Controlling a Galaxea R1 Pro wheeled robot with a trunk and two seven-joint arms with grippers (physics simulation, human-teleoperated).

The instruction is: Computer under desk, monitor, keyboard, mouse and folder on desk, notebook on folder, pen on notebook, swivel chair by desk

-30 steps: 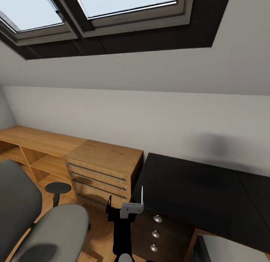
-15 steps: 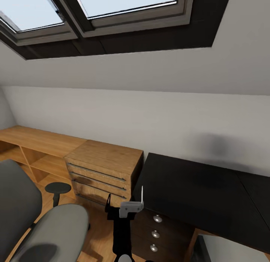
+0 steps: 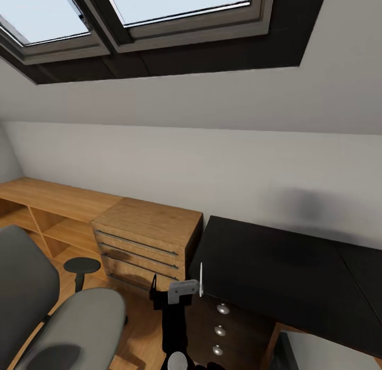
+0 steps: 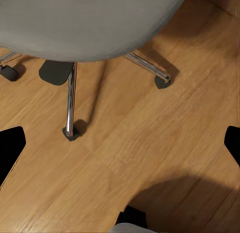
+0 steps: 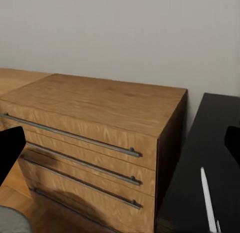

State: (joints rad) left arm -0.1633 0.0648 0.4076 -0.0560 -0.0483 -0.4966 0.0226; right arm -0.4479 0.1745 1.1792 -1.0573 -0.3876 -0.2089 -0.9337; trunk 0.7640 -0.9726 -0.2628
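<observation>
My right gripper (image 3: 178, 286) (image 5: 121, 145) is raised in front of the black desk's (image 3: 276, 269) left corner, its fingertips (image 5: 11, 149) wide apart. The thin white pen (image 3: 201, 287) (image 5: 207, 198) stands nearly upright by its right finger, over the desk (image 5: 215, 143) edge; what holds it I cannot tell. The grey swivel chair (image 3: 58, 317) is at lower left, its seat bare. My left gripper (image 4: 121, 143) hangs open over the wood floor beside the chair's seat (image 4: 85, 23) and chrome base (image 4: 70, 103). A light-grey box with a darker face, likely the computer (image 3: 323, 354), sits at lower right.
A light-wood drawer chest (image 3: 146, 243) (image 5: 95, 128) stands against the desk's left end, with low wood shelving (image 3: 48, 211) further left. The desk's black drawer unit with silver knobs (image 3: 220, 327) is just right of my raised arm. A sloped wall with skylights (image 3: 159, 9) rises behind.
The pen has stayed where it was beside my right gripper, and the wrist has turned slightly. The chair, desk and camera have not moved.
</observation>
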